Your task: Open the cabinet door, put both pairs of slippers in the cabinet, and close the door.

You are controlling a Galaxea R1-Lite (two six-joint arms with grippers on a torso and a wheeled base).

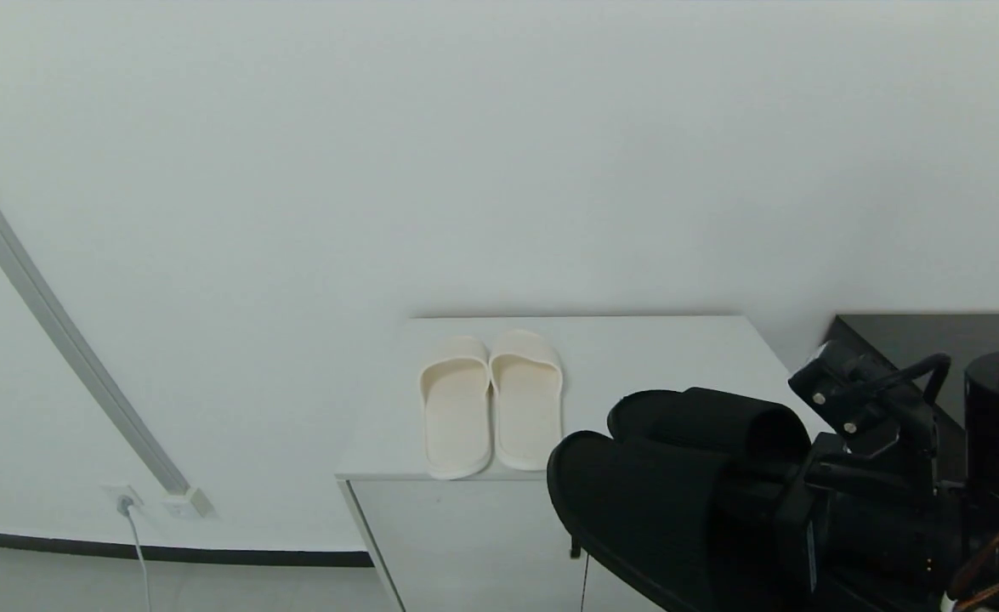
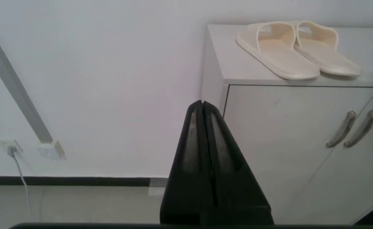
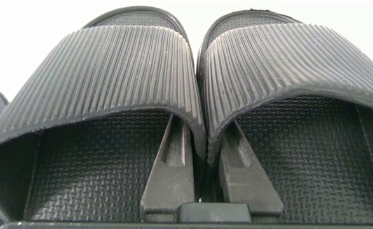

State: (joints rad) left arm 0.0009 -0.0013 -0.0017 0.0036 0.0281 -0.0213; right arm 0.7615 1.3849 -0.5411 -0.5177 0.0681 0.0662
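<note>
The white cabinet (image 1: 669,357) stands against the wall, both doors shut, their handles (image 2: 342,128) side by side; the black slippers (image 1: 661,493) hang in the air before its right front corner, pinched together at their inner walls by the right claw (image 3: 202,152); the cream slippers (image 1: 526,399) sit paired on the cabinet top near its front edge; the left claw (image 2: 203,111) is clenched on nothing, short of the cabinet.

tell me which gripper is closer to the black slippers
Right. The right gripper is shut on the black slippers, one finger inside each shoe. The left gripper is shut, low before the cabinet's left front edge, apart from them.
</note>
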